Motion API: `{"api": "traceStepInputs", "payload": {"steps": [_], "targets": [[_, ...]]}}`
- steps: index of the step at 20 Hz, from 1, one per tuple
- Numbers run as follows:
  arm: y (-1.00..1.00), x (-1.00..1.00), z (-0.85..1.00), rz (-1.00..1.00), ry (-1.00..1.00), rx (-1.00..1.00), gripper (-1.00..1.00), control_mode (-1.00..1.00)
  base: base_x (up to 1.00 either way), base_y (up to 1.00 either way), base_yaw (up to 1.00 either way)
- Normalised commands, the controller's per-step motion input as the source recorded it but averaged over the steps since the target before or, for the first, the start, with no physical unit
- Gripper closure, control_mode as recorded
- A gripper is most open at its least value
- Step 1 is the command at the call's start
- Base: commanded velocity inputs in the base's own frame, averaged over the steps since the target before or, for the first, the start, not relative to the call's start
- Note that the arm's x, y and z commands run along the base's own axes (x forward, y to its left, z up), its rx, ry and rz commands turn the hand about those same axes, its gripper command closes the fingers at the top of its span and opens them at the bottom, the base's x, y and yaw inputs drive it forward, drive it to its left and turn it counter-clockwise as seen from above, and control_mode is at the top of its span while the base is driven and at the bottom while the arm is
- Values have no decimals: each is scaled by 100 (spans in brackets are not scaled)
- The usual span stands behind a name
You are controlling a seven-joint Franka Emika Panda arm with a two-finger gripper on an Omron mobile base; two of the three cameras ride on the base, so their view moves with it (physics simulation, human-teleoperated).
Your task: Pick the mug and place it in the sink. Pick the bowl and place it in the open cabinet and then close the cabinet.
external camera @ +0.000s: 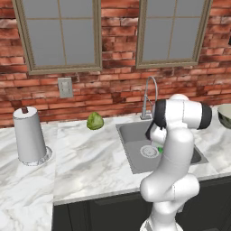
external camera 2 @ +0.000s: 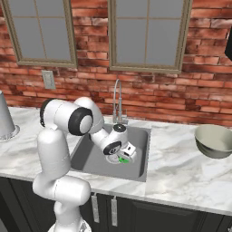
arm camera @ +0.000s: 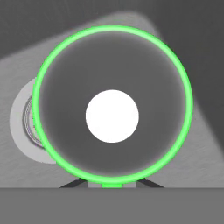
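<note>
My gripper (external camera 2: 124, 157) reaches down into the grey sink (external camera 2: 141, 149), shut on the handle of the small bright green mug (external camera 2: 121, 159). In the hand view I look straight into the mug (arm camera: 65, 109), whose green handle sits between my fingertips (arm camera: 112, 184). It hangs low beside the round drain (arm camera: 22, 124); I cannot tell whether it touches the basin floor. From the left base view a green bit of the mug (external camera: 160, 150) peeks past my forearm. The large grey-green bowl (external camera 2: 214, 140) stands upright on the counter right of the sink. The cabinet is out of view.
The arched chrome faucet (external camera 2: 118, 102) rises behind the sink. A pale green leafy ball (external camera: 94, 121) lies on the marble counter left of the sink (external camera: 131, 142), and a paper towel roll (external camera: 29, 135) stands at the far left. Low black doors (external camera 2: 149, 217) run under the counter.
</note>
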Motion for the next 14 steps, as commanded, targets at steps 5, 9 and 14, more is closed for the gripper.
{"api": "traceStepInputs", "payload": {"steps": [5, 9, 14], "targets": [[0, 7, -26, 0, 0, -3, 100, -100, 0, 0, 0], [0, 6, -19, 0, 0, -1, 100, -100, 0, 0, 0], [0, 0, -6, 2, 0, 0, 100, -100, 0, 0, 0]]}}
